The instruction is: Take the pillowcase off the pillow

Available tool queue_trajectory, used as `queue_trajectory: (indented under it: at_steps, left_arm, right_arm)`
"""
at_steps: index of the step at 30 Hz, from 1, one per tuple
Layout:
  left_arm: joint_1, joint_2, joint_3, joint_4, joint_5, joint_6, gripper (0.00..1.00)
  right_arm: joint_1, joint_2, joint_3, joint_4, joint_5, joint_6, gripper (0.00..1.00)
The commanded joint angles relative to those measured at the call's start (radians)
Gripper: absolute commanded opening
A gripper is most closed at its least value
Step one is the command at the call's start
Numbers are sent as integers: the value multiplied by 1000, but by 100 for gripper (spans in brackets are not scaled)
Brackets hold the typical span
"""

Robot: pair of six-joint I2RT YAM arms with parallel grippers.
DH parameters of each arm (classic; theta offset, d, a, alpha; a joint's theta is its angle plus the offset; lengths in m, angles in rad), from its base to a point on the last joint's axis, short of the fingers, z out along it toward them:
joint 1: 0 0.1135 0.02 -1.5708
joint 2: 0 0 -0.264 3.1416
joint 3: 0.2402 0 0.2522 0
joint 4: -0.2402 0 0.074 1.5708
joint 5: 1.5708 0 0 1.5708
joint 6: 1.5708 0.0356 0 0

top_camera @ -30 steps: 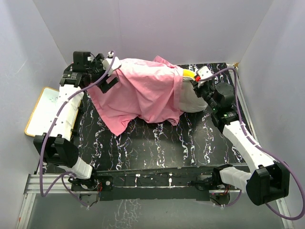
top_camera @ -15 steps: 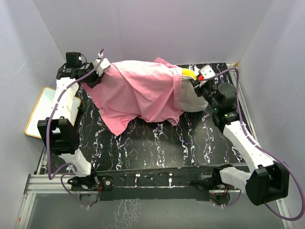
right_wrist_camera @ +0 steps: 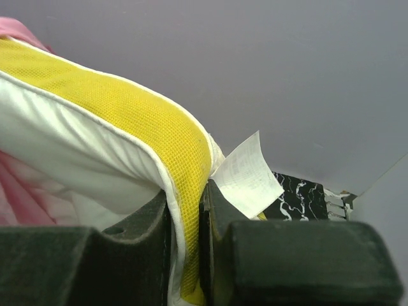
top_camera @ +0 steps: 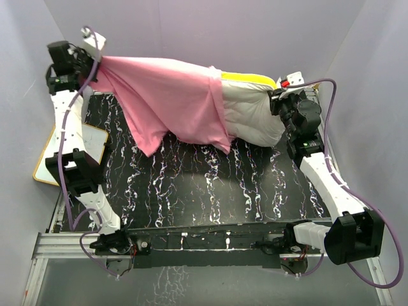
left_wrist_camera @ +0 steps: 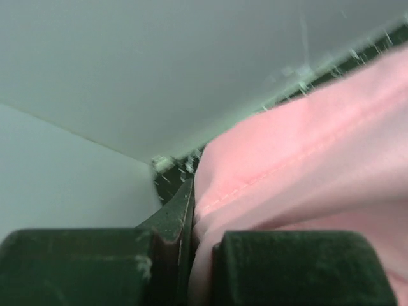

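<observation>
The pink pillowcase (top_camera: 169, 99) hangs stretched across the back of the table, lifted at its left end, and still covers the left part of the white pillow (top_camera: 252, 118). My left gripper (top_camera: 89, 64) is raised at the far left corner, shut on the pillowcase's hem (left_wrist_camera: 255, 185). My right gripper (top_camera: 275, 102) is shut on the pillow's yellow band (right_wrist_camera: 159, 134) at its right end, next to a white label (right_wrist_camera: 247, 175). The pillow's right half and its yellow edge (top_camera: 245, 76) are bare.
A white board with a yellow frame (top_camera: 67, 150) lies at the table's left edge under the left arm. The black marbled table (top_camera: 210, 185) spreads in front of the pillow. Grey walls close in at the back and both sides.
The left gripper closed on the pillowcase and pulled it up and to the far left. More of the white pillow and its yellow edge has come out. The right gripper has lifted slightly with the pillow.
</observation>
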Motion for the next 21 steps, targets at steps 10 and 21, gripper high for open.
queue_trajectory:
  at_steps: [10, 21]
  left_arm:
    - [189, -9, 313, 228, -12, -488, 0]
    - [236, -54, 295, 538, -219, -620, 0]
  right_arm:
    - [-72, -10, 126, 130, 465, 145, 8]
    - [-120, -38, 126, 100, 616, 147, 8]
